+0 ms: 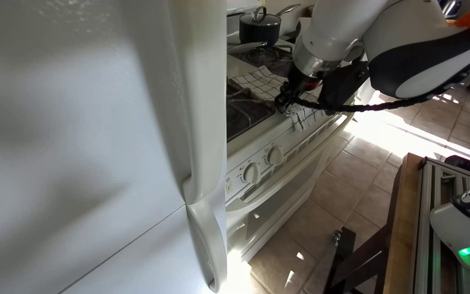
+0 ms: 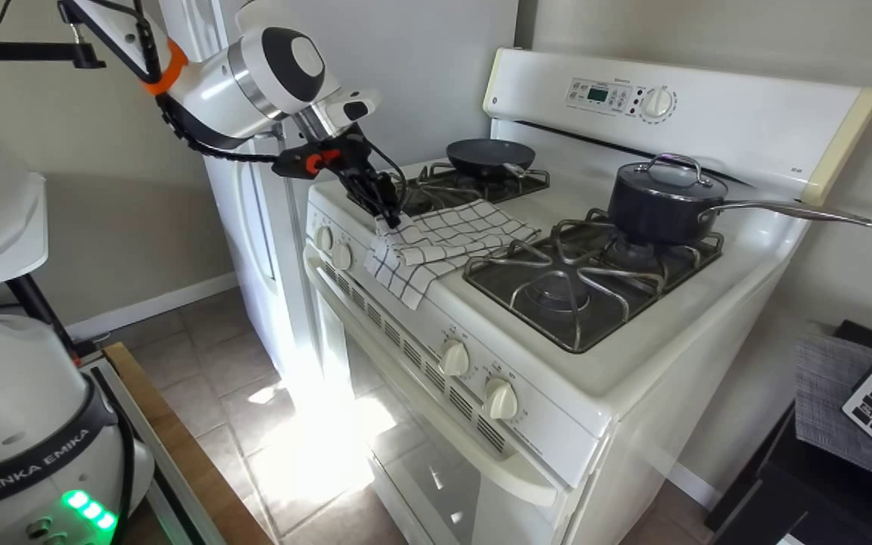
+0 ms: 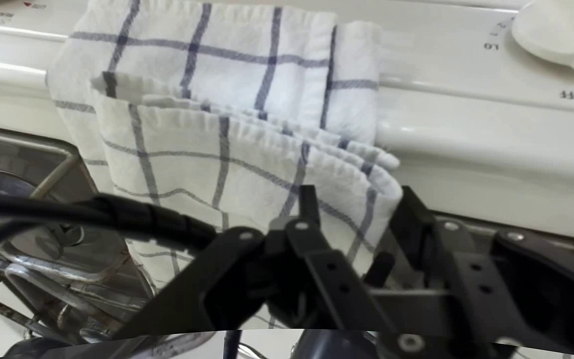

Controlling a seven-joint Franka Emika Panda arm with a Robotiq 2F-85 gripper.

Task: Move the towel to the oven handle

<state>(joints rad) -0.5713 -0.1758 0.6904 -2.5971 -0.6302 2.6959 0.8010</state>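
Ready to Grip, Nothing Held Yet

Left to right in an exterior view, the gripper [image 2: 390, 218] comes first, angled down at the front edge of the stove [image 2: 519, 342]. In the wrist view its 2 fingers [image 3: 310, 202] stand apart, a folded edge of the towel [image 3: 247, 149] between them; contact I cannot tell. The oven handle [image 2: 415, 388] runs below the gripper, bare of cloth. The towel spreads to the gripper's right, its near end hanging over the stove front; a burner [image 2: 557, 291] and a pot [image 2: 663, 203] lie farther right.

Taking hold looks like the step in hand. Next: close on that fold, lift it clear, carry it outward and down to the oven handle.
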